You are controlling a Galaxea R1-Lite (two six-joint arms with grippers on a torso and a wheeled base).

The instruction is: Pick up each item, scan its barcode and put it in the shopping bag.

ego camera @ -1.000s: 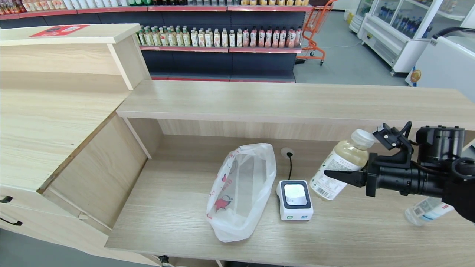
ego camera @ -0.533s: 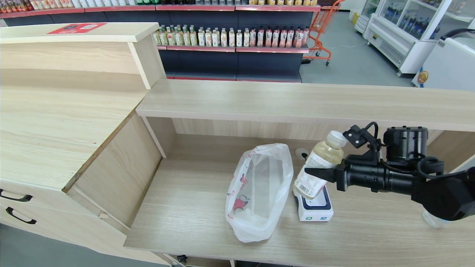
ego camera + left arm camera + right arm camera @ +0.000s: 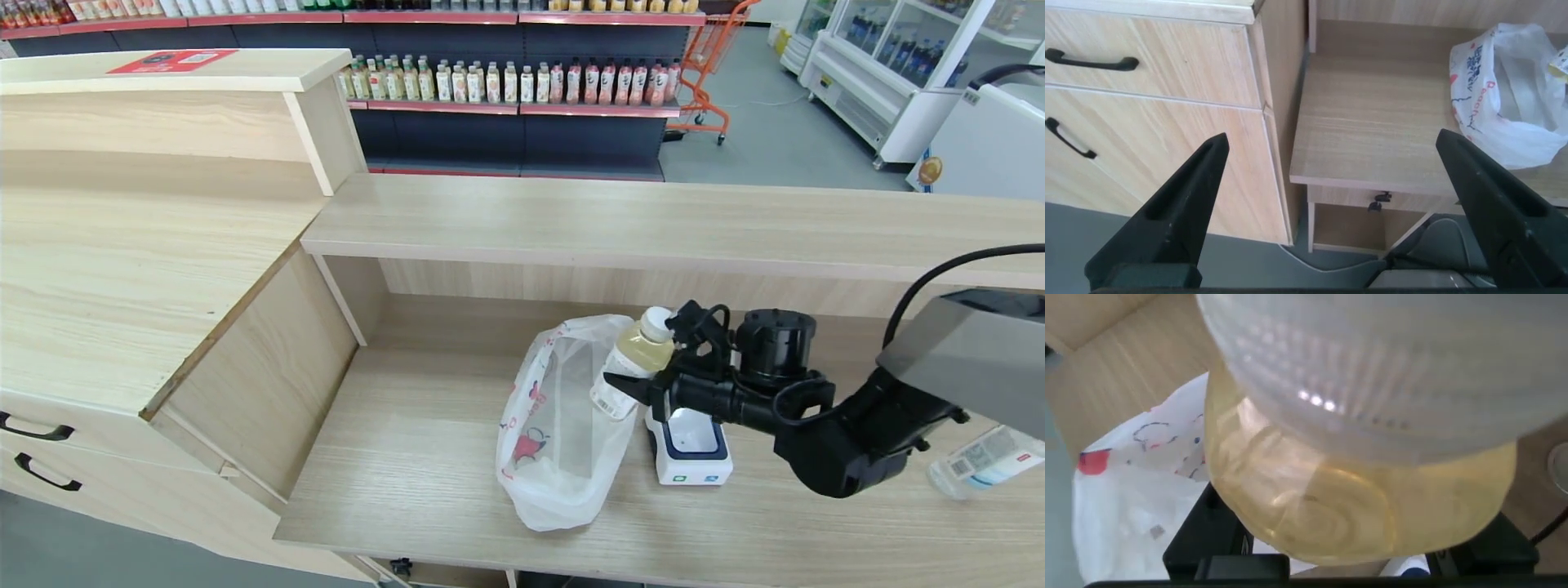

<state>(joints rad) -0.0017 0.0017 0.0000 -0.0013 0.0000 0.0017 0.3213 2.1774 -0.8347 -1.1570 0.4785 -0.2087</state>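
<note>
Head view, right pincer (image 3: pixel 635 382) horiz., bottle (image 3: pixel 630 359) gripped at bag (image 3: pixel 543 425)

The right gripper (image 3: pixel 643 380) and its arm cover the far end of the scanner (image 3: pixel 690 461). At the right, the clear bottle (image 3: pixel 984 461) is cut off by the edge and partly hidden under the arm. The held bottle (image 3: pixel 630 359) hides the right rim of the shopping bag (image 3: pixel 555 425). We cannot quite tell whether its base is inside the mouth or just above.

Bright, even light from overhead, with a soft shadow beside the bag (image 3: pixel 555 498) on the desk (image 3: pixel 424 482). Close up, the bottle (image 3: pixel 1372 490) is badly blurred, with small glints near its top.
</note>
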